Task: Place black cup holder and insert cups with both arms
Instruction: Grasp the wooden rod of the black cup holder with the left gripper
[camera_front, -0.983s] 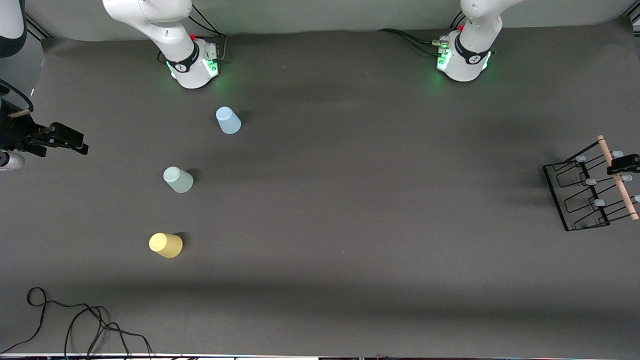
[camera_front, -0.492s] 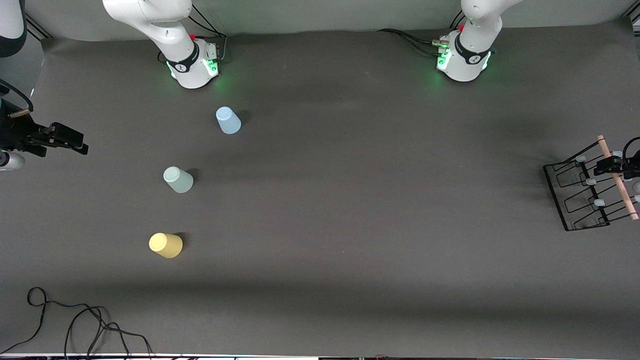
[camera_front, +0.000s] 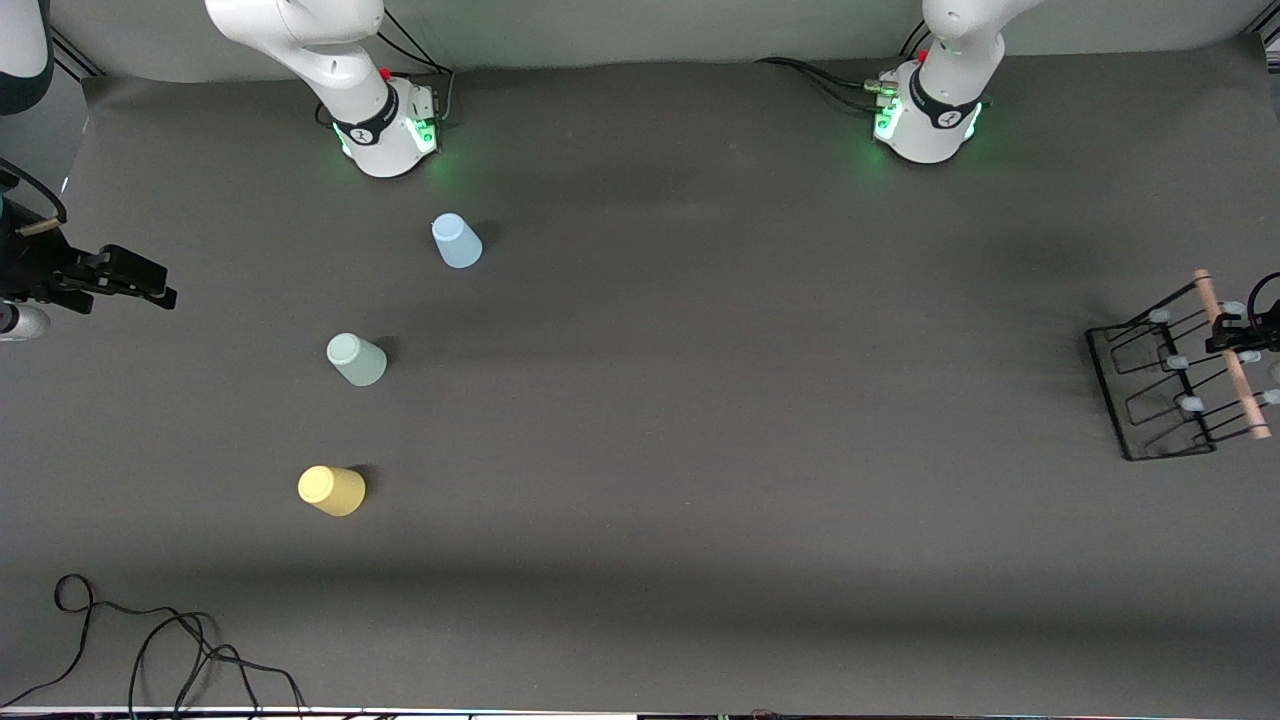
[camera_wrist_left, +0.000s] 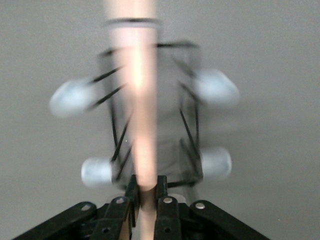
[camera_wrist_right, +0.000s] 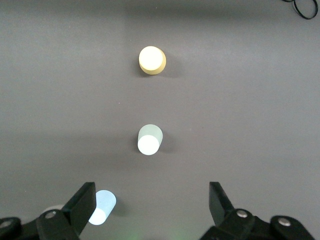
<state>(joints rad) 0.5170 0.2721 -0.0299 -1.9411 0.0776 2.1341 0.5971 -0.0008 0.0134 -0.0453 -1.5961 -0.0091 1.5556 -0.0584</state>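
At the left arm's end of the table we have the black cup holder (camera_front: 1165, 385), its wire base on the dark mat and its wooden rod handle (camera_front: 1231, 355) running along the top. Our left gripper (camera_front: 1243, 335) is clamped on that rod; the left wrist view shows both fingers (camera_wrist_left: 131, 200) pressed against the pale wood, with the grey-tipped pegs (camera_wrist_left: 97, 171) spread to either side below. Toward the right arm's end stand the three cups, all upside down and well apart: the light blue cup (camera_front: 456, 241) nearest the bases, the pale green cup (camera_front: 355, 359) nearer the front camera, and the yellow cup (camera_front: 331, 490) nearest of all. Our right gripper (camera_front: 135, 280) waits over the mat's edge at that end, its fingers (camera_wrist_right: 85, 202) spread wide and holding nothing.
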